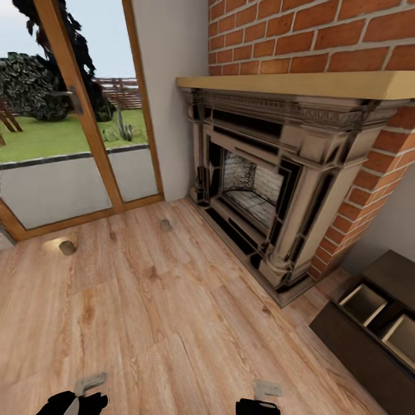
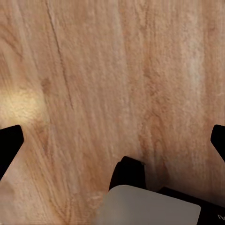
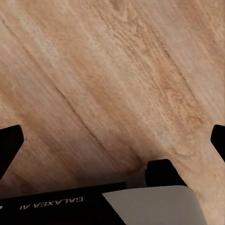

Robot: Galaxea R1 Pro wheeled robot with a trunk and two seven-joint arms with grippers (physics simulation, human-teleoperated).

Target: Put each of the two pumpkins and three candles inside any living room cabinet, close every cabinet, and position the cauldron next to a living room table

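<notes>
Head view. Two candles stand upright on the wooden floor: short, squat, grey-beige cylinders, long axis vertical. One candle lies toward 11 o'clock from the robot, near the glazed door. The other candle lies at about 12 o'clock, between the door and the fireplace. The cabinet, dark brown with two pale-wood compartments standing open, sits at 3 o'clock. The left gripper and right gripper hang low at 7 and 5 o'clock; the left arm is judged nearer the 11 o'clock candle. Both candles remain well apart from either gripper, so the base would need to close in first.

Left wrist view. The black fingertips are set wide apart, released, holding nothing, above warm streaked planks.

Right wrist view. The fingertips are likewise spread, holding nothing; below them lies diagonal-grained flooring.
</notes>
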